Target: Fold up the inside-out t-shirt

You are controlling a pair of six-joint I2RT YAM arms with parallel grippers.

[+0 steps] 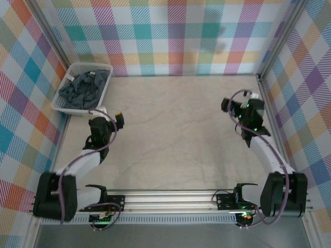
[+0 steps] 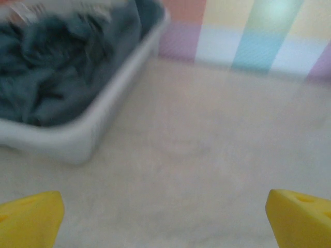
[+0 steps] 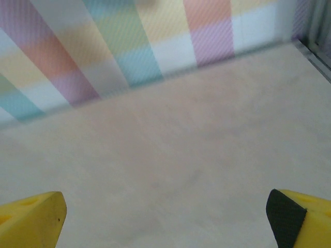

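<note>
Tabletop spreads pale beneath both our grippers. Ahead and left of our left gripper, near it, a white basket holds the inside-out t-shirt, crumpled in a heap. We judge it soft, light and limp, best pinched at a raised fold on top. The left gripper and right gripper stand wide open, empty; the shirt is well apart from the right.

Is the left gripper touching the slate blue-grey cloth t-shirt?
Apart. The left wrist view shows bare table between the left gripper and the white plastic basket holding the slate blue-grey cloth t-shirt.
</note>
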